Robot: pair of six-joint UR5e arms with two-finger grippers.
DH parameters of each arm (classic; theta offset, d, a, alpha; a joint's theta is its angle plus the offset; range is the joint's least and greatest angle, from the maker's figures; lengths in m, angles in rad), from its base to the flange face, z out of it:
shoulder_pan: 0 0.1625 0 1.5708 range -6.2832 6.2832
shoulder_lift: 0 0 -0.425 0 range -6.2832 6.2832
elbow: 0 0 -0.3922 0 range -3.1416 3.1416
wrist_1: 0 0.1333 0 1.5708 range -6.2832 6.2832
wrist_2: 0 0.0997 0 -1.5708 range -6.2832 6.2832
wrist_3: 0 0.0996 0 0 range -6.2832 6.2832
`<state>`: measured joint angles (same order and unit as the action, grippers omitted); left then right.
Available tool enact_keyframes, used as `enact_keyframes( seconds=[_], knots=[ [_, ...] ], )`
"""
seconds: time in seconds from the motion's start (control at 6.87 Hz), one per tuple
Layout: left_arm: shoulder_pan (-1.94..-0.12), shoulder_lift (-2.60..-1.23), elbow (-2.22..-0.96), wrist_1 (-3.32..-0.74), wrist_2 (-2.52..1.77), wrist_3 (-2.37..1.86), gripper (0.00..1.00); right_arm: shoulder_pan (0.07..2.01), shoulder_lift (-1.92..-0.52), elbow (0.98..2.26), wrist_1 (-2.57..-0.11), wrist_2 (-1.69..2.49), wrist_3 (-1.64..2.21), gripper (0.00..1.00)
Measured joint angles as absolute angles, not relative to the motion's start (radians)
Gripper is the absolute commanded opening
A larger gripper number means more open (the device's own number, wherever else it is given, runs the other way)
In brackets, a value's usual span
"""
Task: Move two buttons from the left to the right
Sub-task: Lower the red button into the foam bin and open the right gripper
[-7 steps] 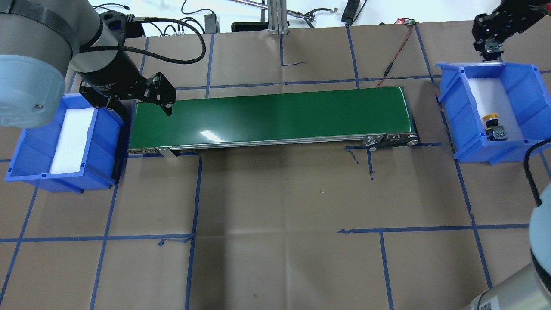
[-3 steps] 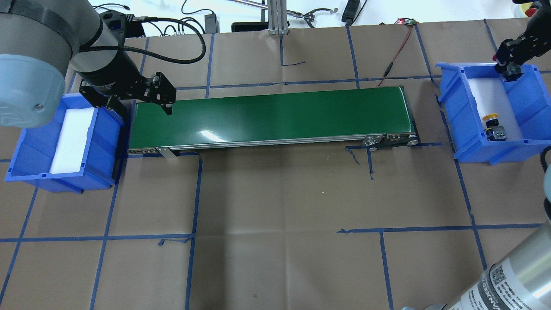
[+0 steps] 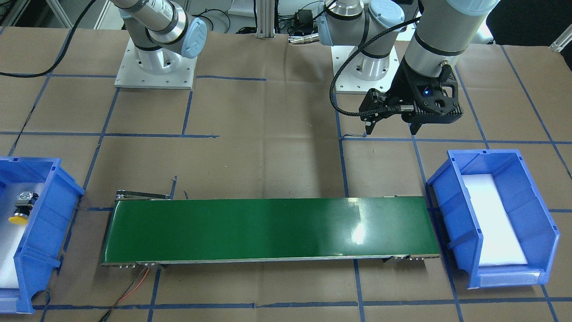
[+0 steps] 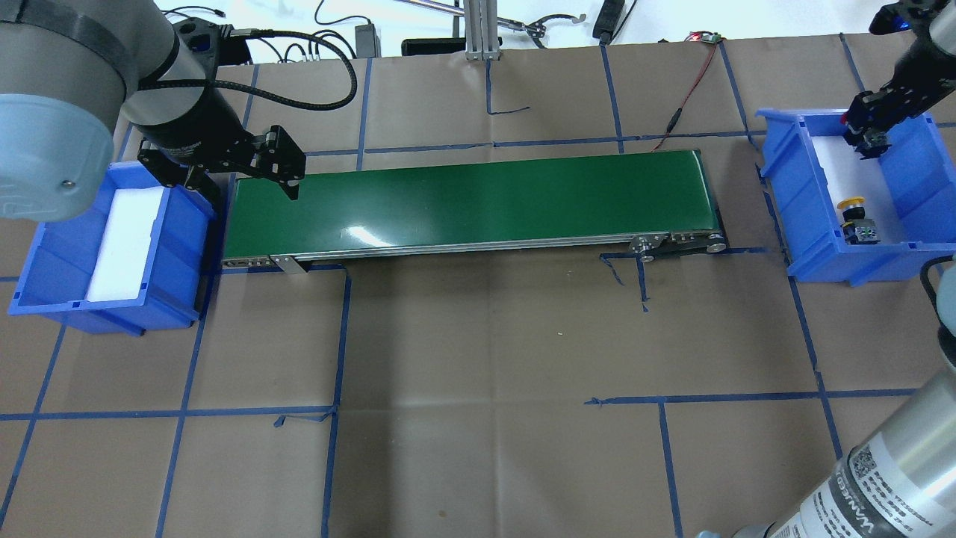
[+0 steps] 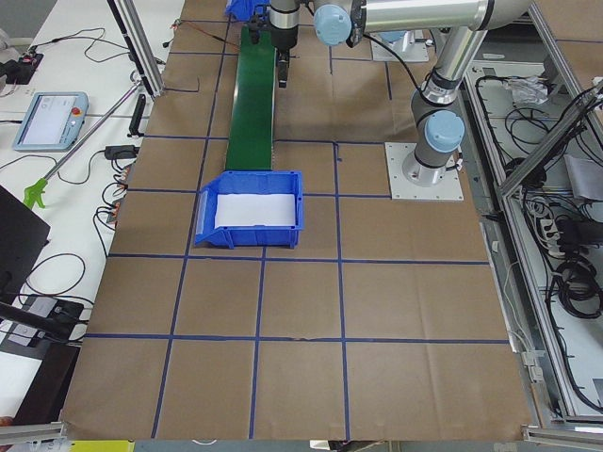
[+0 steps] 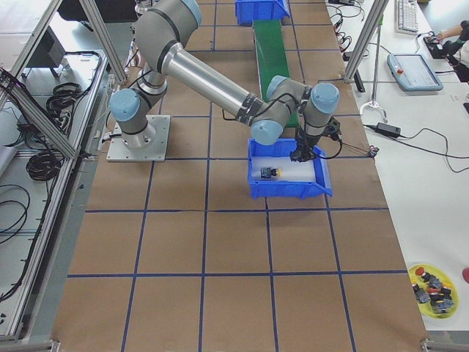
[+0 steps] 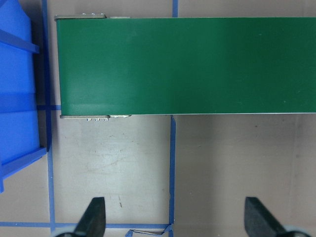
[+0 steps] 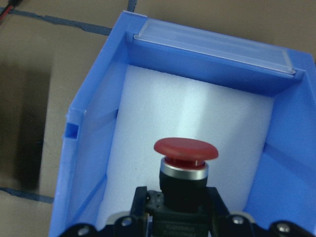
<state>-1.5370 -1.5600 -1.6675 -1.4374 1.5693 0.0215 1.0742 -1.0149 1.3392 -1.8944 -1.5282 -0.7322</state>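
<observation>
My right gripper (image 4: 866, 139) hangs over the far end of the right blue bin (image 4: 777, 187). It is shut on the red button (image 8: 185, 150), whose black body sits between the fingers, with the red cap pointing out over the white foam. The yellow button (image 4: 855, 217) lies on its side on the foam at the bin's near end, and it also shows in the front view (image 3: 20, 209). My left gripper (image 4: 250, 190) is open and empty, and hovers at the left end of the green conveyor (image 4: 470, 198). Its fingers (image 7: 94, 219) are spread wide.
The left blue bin (image 4: 45, 254) holds only white foam and stands beside the conveyor's left end. A red and black wire (image 4: 683, 97) runs from the conveyor's far right corner. Blue tape lines cross the brown paper table.
My right gripper has carried the red button from beyond the right bin's far edge to over the bin's far end, and has come lower. The left arm has not moved.
</observation>
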Motion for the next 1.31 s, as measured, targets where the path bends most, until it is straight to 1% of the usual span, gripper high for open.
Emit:
enact_keyframes(
  seconds=[0.44,0.87,1.02,1.16,1.31],
  knots=[
    [-1.537,-1.560,-1.667,-1.437,1.569,0.021,1.00,1.070,-0.951,1.344,-1.952,-1.531,-0.747,0.07],
    [-1.537,-1.559,-1.667,-1.437,1.569,0.022,1.00,1.069,-0.941,1.365,-1.960,-1.537,-0.744,0.09],
    [-1.537,-1.559,-1.667,-1.437,1.569,0.021,1.00,1.069,-0.939,1.362,-1.962,-1.537,-0.742,0.13],
    [-1.537,-1.559,-1.666,-1.437,1.569,0.021,1.00,1.069,-0.938,1.361,-1.963,-1.535,-0.740,0.40],
    [-1.537,-1.559,-1.666,-1.437,1.569,0.021,1.00,1.069,-0.938,1.362,-1.963,-1.532,-0.738,0.62]
  ],
)
